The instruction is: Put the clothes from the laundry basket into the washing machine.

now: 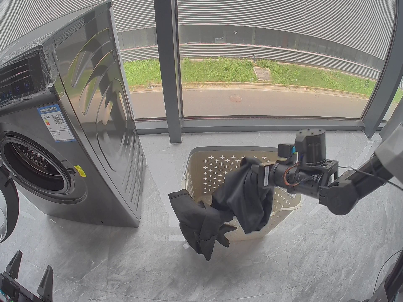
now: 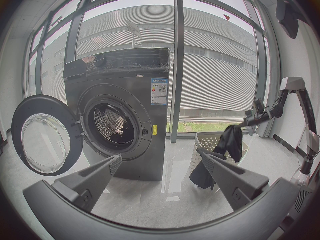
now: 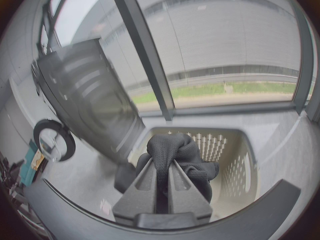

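Above the one laundry basket (image 1: 226, 148), a single dark garment (image 1: 235, 206) hangs pinched in the right gripper (image 3: 163, 170), more dark cloth draped outside the rim. One washing machine (image 1: 96, 105) stands nearby, door (image 2: 46, 134) open, with one blue-white label (image 1: 56, 123) and one yellow sticker (image 1: 80, 171), print unreadable. The left gripper (image 2: 160, 157) is spread wide.
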You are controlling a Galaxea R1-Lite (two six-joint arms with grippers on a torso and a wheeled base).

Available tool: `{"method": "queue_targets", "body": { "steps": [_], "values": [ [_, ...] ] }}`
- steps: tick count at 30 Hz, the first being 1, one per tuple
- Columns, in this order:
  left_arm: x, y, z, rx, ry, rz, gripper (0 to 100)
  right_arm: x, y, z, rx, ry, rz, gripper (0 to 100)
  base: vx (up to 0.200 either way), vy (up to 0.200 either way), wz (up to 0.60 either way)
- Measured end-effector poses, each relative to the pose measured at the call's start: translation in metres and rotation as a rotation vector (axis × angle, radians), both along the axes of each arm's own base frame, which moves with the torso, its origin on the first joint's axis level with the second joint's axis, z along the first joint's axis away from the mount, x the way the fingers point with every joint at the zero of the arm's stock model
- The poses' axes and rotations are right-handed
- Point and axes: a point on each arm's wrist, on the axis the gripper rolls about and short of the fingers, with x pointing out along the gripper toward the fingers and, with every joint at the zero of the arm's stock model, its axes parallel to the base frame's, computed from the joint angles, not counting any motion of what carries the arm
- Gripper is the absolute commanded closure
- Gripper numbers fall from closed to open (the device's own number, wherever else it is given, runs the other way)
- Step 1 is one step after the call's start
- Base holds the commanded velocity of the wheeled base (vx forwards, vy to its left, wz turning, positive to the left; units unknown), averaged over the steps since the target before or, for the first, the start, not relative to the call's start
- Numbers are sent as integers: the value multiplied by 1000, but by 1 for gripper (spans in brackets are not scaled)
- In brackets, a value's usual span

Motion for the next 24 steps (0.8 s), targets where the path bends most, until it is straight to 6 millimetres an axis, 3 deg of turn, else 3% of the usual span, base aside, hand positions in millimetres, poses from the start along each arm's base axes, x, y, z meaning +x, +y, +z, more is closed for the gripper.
{"method": "queue_targets", "body": {
  "steps": [4, 12, 16, 24],
  "values": [
    [0, 0, 0, 0, 0, 1, 0, -16, -11, 42, 99, -184, -36, 100, 0, 0, 0],
    [0, 0, 0, 3, 0, 2, 0, -68, -36, 81, 158, -284, -59, 100, 0, 0, 0],
    [0, 0, 0, 4, 0, 3, 0, -94, -49, 87, 171, -301, -57, 100, 0, 0, 0],
    [0, 0, 0, 3, -1, 1, 0, -138, -70, 90, 198, -348, -42, 100, -200, 0, 0]
  ]
}}
